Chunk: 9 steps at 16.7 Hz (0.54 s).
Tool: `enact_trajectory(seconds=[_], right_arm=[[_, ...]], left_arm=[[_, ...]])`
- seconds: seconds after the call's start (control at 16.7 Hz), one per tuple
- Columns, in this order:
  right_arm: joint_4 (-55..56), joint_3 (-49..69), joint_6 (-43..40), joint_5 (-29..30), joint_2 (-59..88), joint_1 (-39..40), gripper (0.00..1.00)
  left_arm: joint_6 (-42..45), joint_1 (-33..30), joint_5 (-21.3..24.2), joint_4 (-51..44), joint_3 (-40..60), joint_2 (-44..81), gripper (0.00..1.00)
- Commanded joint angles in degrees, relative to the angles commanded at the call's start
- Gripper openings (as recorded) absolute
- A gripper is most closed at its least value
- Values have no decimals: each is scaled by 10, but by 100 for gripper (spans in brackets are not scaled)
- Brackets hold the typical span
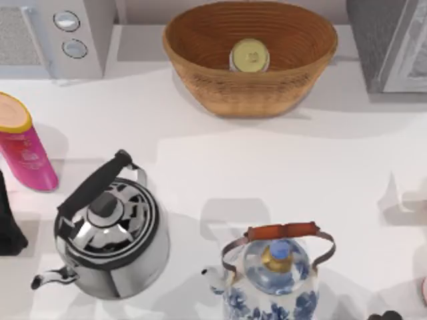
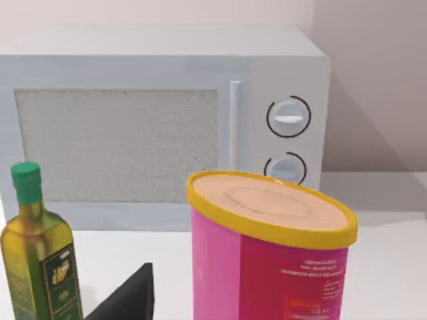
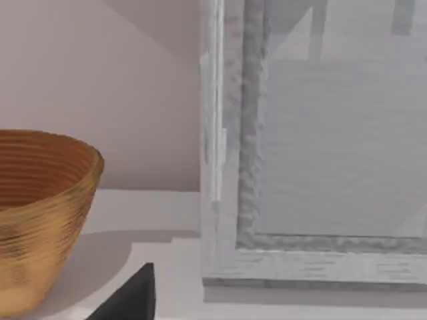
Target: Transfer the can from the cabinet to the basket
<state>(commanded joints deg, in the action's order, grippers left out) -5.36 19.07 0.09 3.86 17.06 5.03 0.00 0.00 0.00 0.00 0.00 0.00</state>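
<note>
The can (image 1: 249,55), a small cylinder with a pale yellow-green top, stands upright inside the woven wicker basket (image 1: 200,40) at the back middle of the table. The grey cabinet (image 1: 390,47) stands at the back right, and the right wrist view faces its pale door (image 3: 320,167) with the basket's wall (image 3: 40,213) beside it. My left gripper (image 1: 8,223) sits at the table's left edge, holding nothing that I can see. At the right side is my right gripper (image 1: 385,315), not far from the basket.
A microwave (image 1: 60,33) stands at the back left. A pink tube with a yellow cap (image 1: 23,143) is at the left, beside an olive oil bottle (image 2: 40,260). A steel kettle (image 1: 110,233) and a blue-and-white kettle (image 1: 273,280) occupy the front.
</note>
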Motion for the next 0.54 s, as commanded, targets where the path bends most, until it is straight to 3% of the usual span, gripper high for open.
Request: enact_trajectory(seconds=[0.24,0.54], right_arm=[[39,-143,-1,-28,-126,-36,100],[54,-191,-1,-39,-171,-50,100]], left_arm=[[0,0,0,0,0,0,100],[0,0,0,0,0,0,100]])
